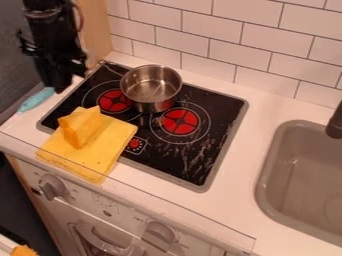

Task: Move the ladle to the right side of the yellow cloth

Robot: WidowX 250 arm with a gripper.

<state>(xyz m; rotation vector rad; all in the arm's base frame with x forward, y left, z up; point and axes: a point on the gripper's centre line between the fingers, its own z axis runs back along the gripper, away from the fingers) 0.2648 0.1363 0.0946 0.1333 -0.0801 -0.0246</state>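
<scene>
Firstly, the black gripper point(63, 83) is found at the upper left, pointed downward beside the rear left part of the cooktop, with the arm above it cut off by the top edge. How far it is opened cannot be told (dark parts are merged against a dark ground), nor can it be told whether anything is held.

Light-blue ladle point(35, 101): laid on the counter point(266, 105) at the left of the cooktop, near the gripper's lower end and well behind and to the left of the folded yellow cloth. Its bowl cannot be made out (the name is taken from the task, the shape being indistinct).

Folded yellow cloth point(100, 156): spread over the cooktop's front edge near the left corner and partly over the counter; that corner is in view beside it. An orange-yellow wedge point(81, 131) is borne on its rear left part.

Metal saucepan point(152, 102): set upright on the rear part of the black cooktop point(217, 112), its handle directed to the upper left. The surface beneath is concealed. Two red burner markings are shown, the left one partly overlapped by the pan's ring of metal.

Grey sink point(294, 182): cut off at the right edge, as is the dark faucet point(336, 123).

Orange item point(24, 250): cropped at the lower left (kind not determinable).
</scene>
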